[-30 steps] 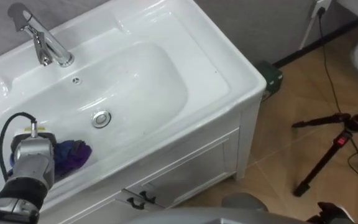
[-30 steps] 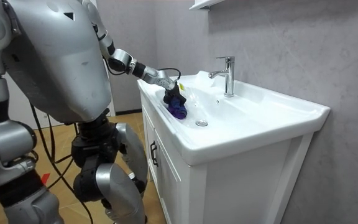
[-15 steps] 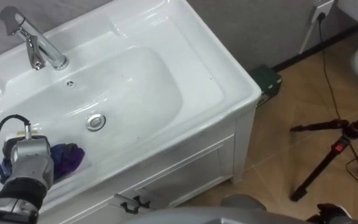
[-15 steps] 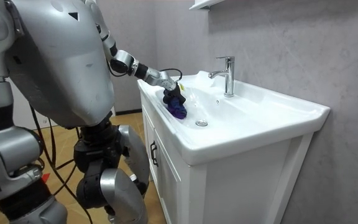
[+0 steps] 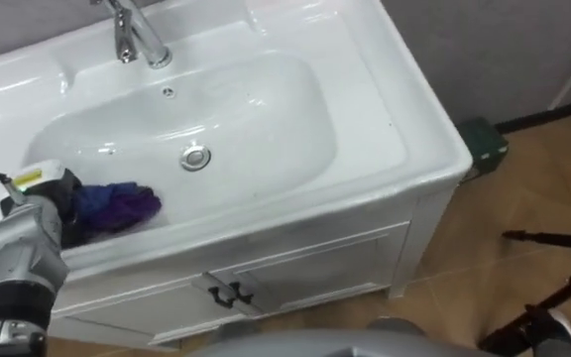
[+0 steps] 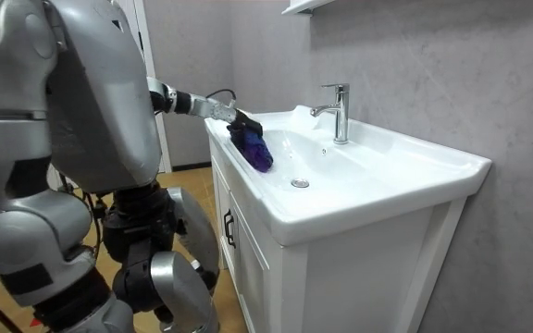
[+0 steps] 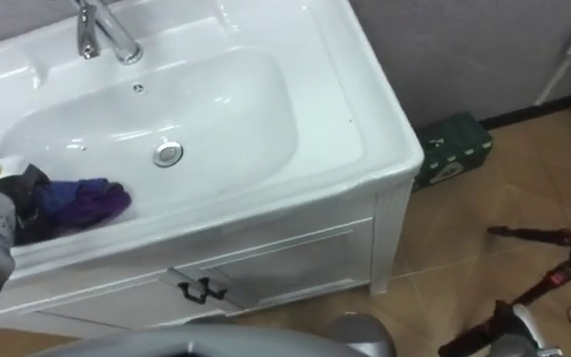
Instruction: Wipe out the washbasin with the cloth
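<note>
bright, even indoor light; soft white sheen across basin (image 5: 266, 119); faint shadow under its front rim.

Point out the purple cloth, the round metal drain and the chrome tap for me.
purple cloth (image 5: 119, 205), left eye view, on its bunched middle.
round metal drain (image 5: 195, 157), left eye view, on the centre of the plug.
chrome tap (image 5: 153, 55), left eye view, on its base.

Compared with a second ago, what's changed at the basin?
The left hand, gripping the purple cloth, slid it away from the drain toward the basin's left end. The head camera shifted as well. The grip on the cloth, the tap and the basin stayed as they were.
</note>
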### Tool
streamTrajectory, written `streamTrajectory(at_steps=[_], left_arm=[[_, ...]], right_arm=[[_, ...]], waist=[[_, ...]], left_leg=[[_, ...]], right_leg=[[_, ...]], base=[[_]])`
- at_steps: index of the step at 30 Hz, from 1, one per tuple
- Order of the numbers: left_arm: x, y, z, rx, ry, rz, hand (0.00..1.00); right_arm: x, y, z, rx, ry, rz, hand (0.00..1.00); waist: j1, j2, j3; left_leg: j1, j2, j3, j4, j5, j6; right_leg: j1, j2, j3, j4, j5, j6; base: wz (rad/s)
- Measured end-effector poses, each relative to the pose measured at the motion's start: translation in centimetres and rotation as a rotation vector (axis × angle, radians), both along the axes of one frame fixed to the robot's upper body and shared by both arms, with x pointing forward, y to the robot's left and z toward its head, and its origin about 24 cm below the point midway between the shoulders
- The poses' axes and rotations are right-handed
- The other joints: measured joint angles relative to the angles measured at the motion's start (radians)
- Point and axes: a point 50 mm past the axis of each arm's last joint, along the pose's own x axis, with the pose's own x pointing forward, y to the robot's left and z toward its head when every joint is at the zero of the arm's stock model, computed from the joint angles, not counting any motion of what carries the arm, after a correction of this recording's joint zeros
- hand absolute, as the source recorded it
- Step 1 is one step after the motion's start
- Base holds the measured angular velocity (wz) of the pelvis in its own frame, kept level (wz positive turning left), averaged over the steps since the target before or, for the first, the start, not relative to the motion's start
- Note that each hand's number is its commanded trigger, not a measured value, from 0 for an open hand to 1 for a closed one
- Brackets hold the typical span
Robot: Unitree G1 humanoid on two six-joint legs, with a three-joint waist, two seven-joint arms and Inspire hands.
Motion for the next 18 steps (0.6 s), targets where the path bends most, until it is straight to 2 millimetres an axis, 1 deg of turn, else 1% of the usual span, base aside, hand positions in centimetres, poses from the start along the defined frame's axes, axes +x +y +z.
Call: streamTrajectory(at_steps=[3,4,6,8,9,10,11,12,13,15,17,18], left_arm=[[0.0,0.2,0.7,0.044,-0.111,-0.015,1.0],[0.0,0.2,1.0,0.06,-0.153,-0.026,1.0],[0.2,0.1,1.8,0.083,-0.235,-0.044,1.0],[0.6,-0.1,3.2,0.111,-0.369,-0.07,1.0],[0.7,-0.1,3.5,0.117,-0.406,-0.073,1.0],[0.9,-0.2,4.3,0.129,-0.475,-0.078,1.0],[1.0,-0.4,4.9,0.148,-0.537,-0.095,1.0],[1.1,-0.5,5.2,0.155,-0.566,-0.102,1.0],[1.1,-0.8,5.6,0.162,-0.622,-0.109,1.0],[1.1,-1.4,5.8,0.164,-0.685,-0.119,1.0],[1.1,-1.7,5.9,0.167,-0.732,-0.128,1.0],[1.1,-1.8,5.9,0.169,-0.741,-0.131,1.0]], right_arm=[[-0.7,0.0,-0.1,0.001,-0.009,-0.03,0.0],[-1.0,0.0,-0.1,-0.002,-0.004,-0.035,0.0],[-1.2,0.2,-0.2,0.002,-0.005,-0.039,0.0],[-1.7,0.3,-0.3,0.008,-0.011,-0.034,0.0],[-1.8,0.3,-0.3,0.008,-0.012,-0.034,0.0],[-1.8,0.4,-0.3,0.009,-0.014,-0.033,0.0],[-2.0,0.4,-0.3,0.01,-0.014,-0.032,0.0],[-2.1,0.4,-0.3,0.01,-0.012,-0.031,0.0],[-2.5,0.5,-0.4,0.012,-0.004,-0.03,0.0],[-3.1,0.7,-0.4,0.017,0.012,-0.03,0.0],[-3.3,1.0,-0.6,0.026,0.018,-0.027,0.0],[-3.3,1.1,-0.6,0.028,0.018,-0.027,0.0]], waist=[[0.003,-0.005,0.0032],[0.006,-0.004,0.0026],[0.005,-0.005,0.0037],[0.006,-0.006,0.0036],[0.006,-0.006,0.0035],[0.003,-0.007,0.0047],[-0.001,-0.006,0.0032],[-0.001,-0.005,0.0025],[-0.002,-0.011,0.0057],[-0.005,-0.013,0.0061],[-0.011,-0.012,0.0011],[-0.011,-0.012,0.0]], left_leg=[[0.012,-0.013,-0.003,-0.041,0.001,-0.001],[0.018,-0.017,-0.004,-0.057,0.003,-0.004],[0.019,-0.018,-0.002,-0.067,0.004,-0.006],[0.018,-0.016,-0.002,-0.067,0.004,-0.006],[0.018,-0.016,-0.002,-0.068,0.004,-0.006],[0.018,-0.017,-0.002,-0.069,0.004,-0.005],[0.028,-0.018,-0.002,-0.083,0.004,-0.005],[0.036,-0.019,-0.001,-0.094,0.004,-0.005],[0.053,-0.021,-0.001,-0.116,0.005,-0.005],[0.07,-0.027,-0.001,-0.134,0.01,-0.001],[0.088,-0.031,-0.002,-0.146,0.012,0.002],[0.089,-0.032,-0.002,-0.147,0.013,0.002]], right_leg=[[-0.004,-0.002,0.008,0.0,0.0,0.0],[-0.004,-0.005,0.007,-0.002,0.0,0.001],[-0.005,-0.005,0.005,-0.005,0.002,0.003],[-0.002,-0.003,0.003,-0.018,0.008,0.005],[0.0,-0.003,0.003,-0.019,0.009,0.005],[-0.001,-0.003,0.002,-0.024,0.012,0.007],[0.002,0.0,0.003,-0.037,0.018,0.01],[0.011,0.002,0.003,-0.046,0.021,0.011],[0.023,0.003,0.004,-0.061,0.026,0.014],[0.04,0.003,0.005,-0.081,0.031,0.02],[0.058,0.003,0.005,-0.102,0.035,0.026],[0.062,0.004,0.005,-0.105,0.037,0.027]], base=[[0.19],[0.07],[0.06],[0.0],[-0.03],[0.0],[0.0],[0.0],[-0.04],[0.0],[0.0],[0.0]])
